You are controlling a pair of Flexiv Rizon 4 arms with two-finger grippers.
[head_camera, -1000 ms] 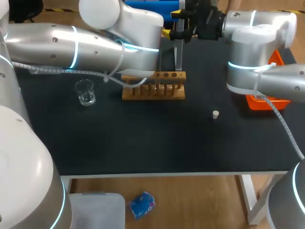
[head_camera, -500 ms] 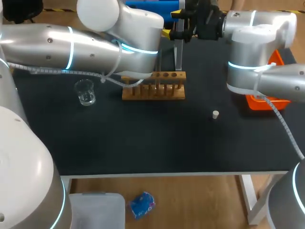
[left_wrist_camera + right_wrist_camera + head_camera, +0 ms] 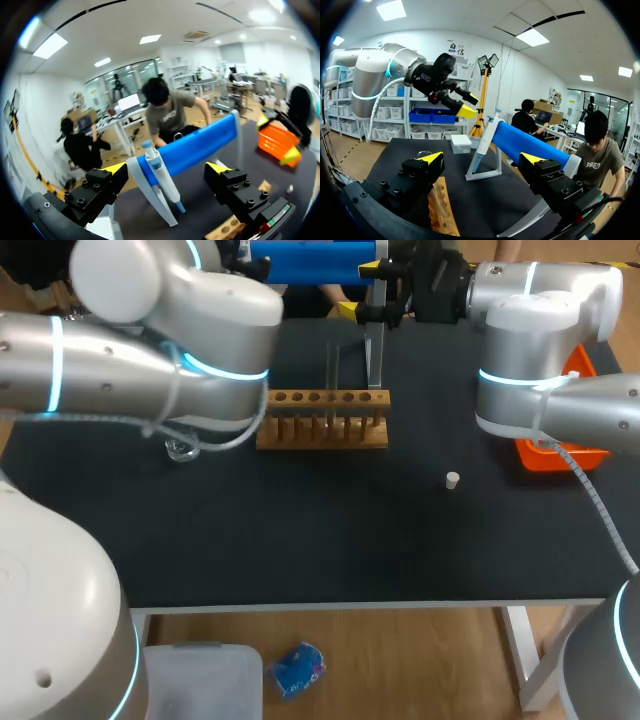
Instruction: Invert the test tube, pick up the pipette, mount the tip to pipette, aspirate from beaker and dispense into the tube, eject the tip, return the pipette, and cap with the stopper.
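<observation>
Left arm (image 3: 150,370) farther left — glossy shell over clear glass beaker (image 3: 180,449).

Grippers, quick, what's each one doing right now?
Left gripper: jaws open, holding nothing.
Right gripper: jaws open, holding nothing.

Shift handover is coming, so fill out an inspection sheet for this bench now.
Surface: black table, no spill seen.
Job's things: rack holds an upright tube; beaker half hidden under left arm; stopper loose on table; pipette on its stand.
Clutter: orange bin at right edge.
Claws: left claw open, facing pipette; right claw open, empty.
Cables: hose trails from right arm past bin.
Surroundings: nothing seen reaching over the table.
</observation>
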